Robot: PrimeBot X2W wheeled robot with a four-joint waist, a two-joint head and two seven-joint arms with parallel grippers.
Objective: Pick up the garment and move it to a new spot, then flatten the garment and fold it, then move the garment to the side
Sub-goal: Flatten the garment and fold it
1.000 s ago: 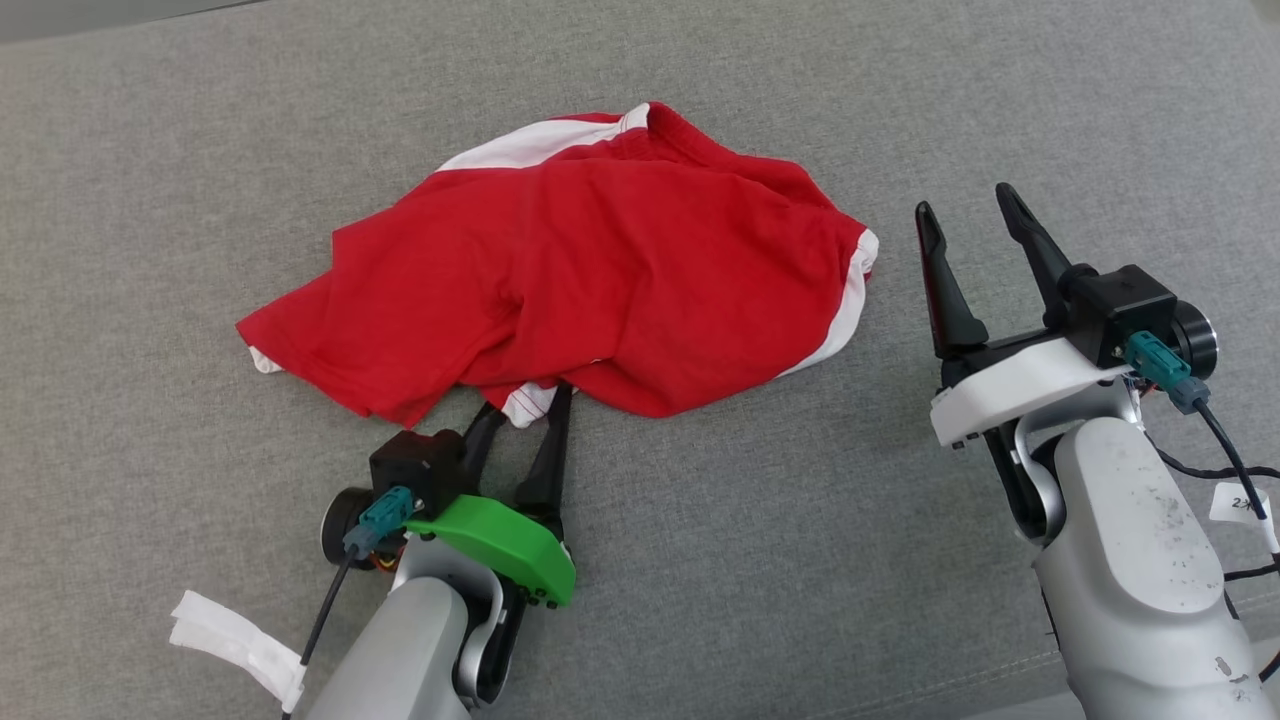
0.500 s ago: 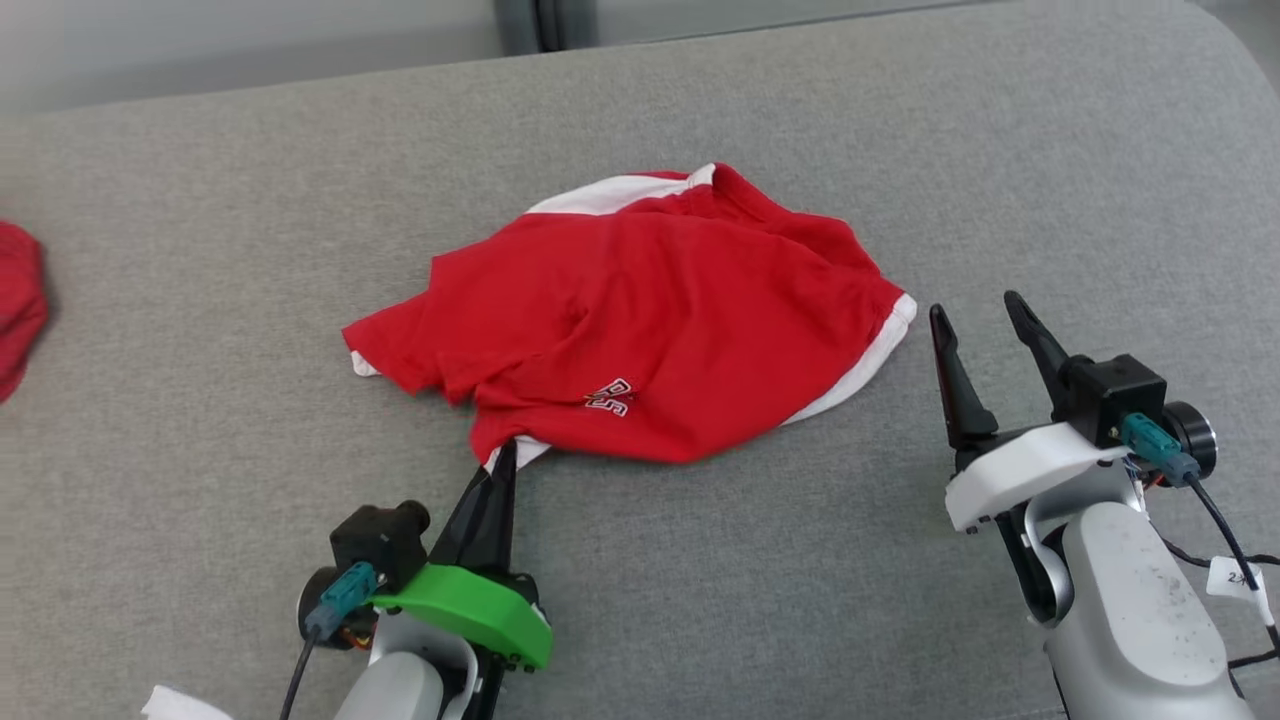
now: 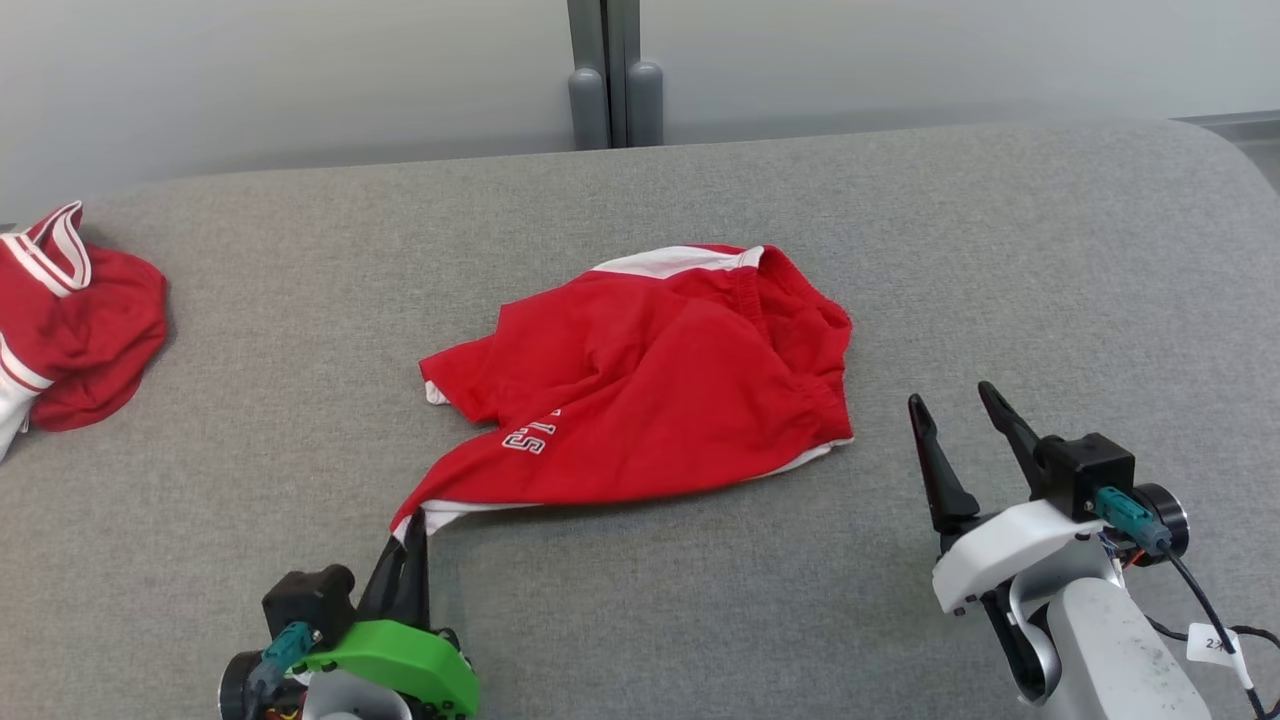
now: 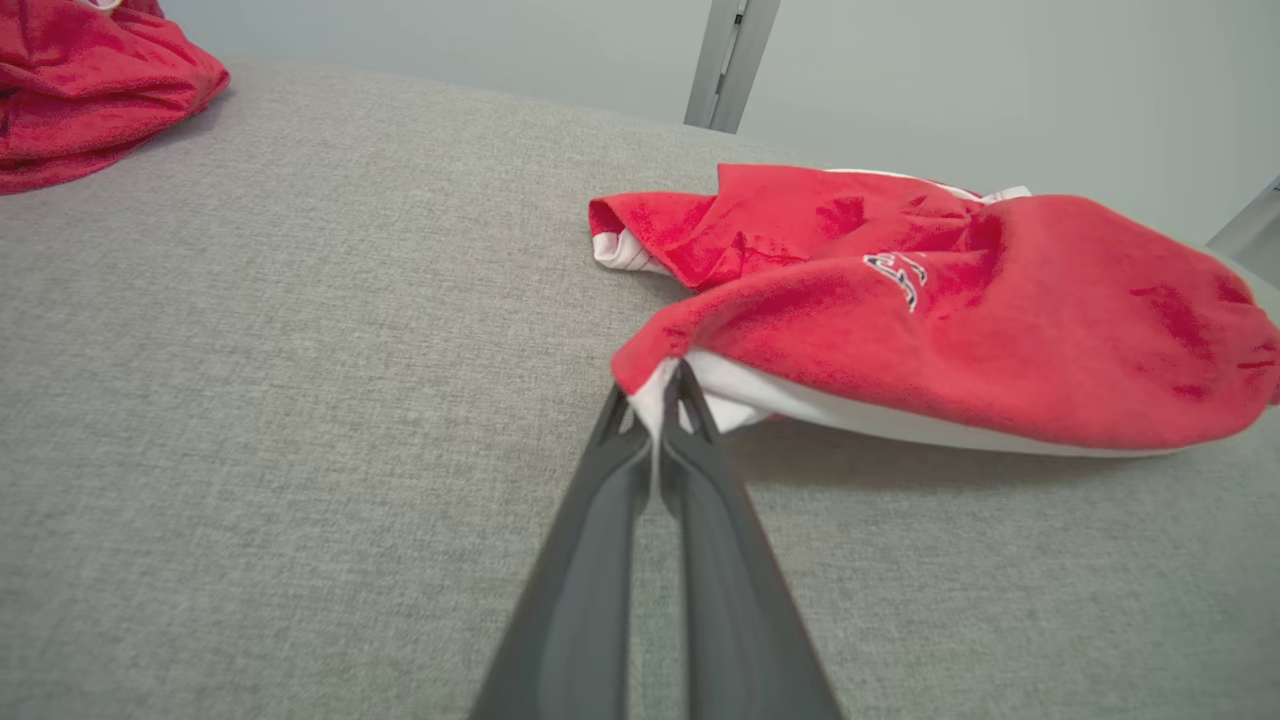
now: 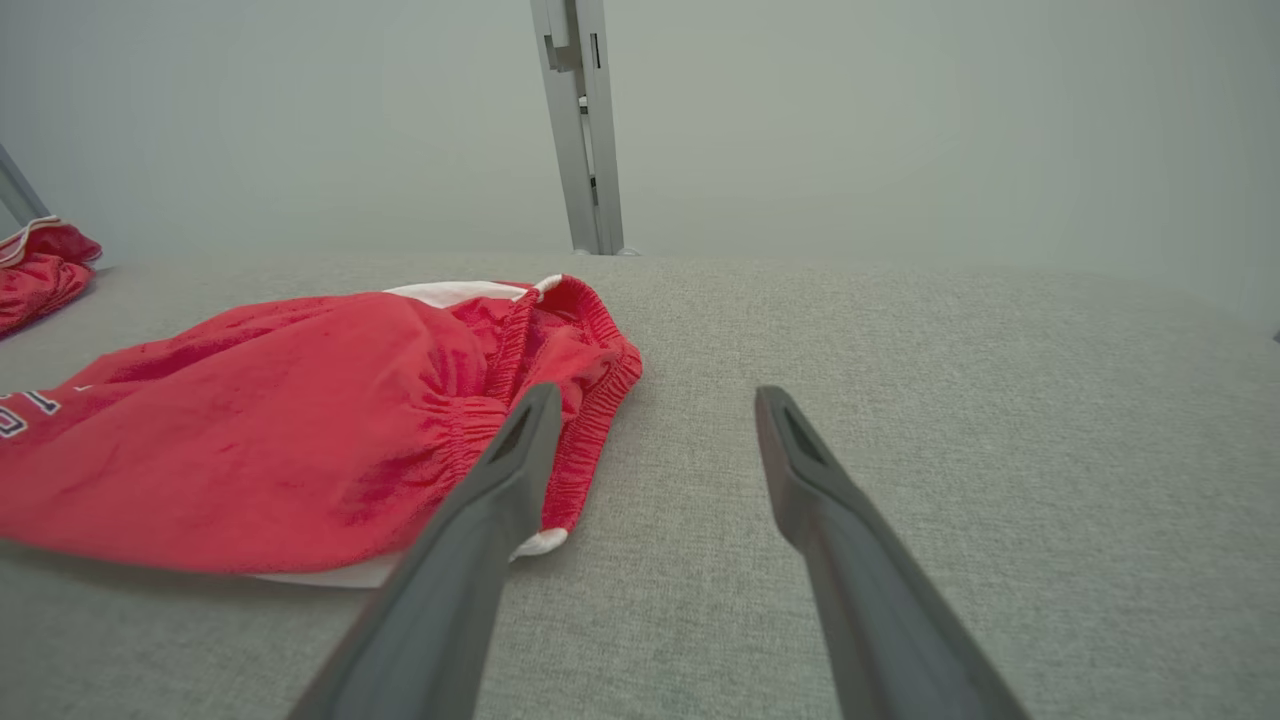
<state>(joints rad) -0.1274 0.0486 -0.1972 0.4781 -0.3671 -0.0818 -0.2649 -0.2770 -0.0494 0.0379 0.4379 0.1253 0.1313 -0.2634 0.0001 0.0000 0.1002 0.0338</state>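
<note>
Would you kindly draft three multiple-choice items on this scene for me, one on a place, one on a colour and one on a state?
1. Where on the grey surface does the smaller red cloth lie in the head view?
A. At its far left edge
B. At its far right edge
C. In its middle

2. What colour is the cover behind the left gripper?
A. White
B. Green
C. Blue

3. What state is the left gripper in?
A. Open
B. Shut on nothing
C. Shut on the garment

Key: 1 A, the cloth lies bunched at the left edge. 2 B, the cover is bright green. 3 C, the left wrist view shows the fingers pinching a white-lined corner of the garment.
</note>
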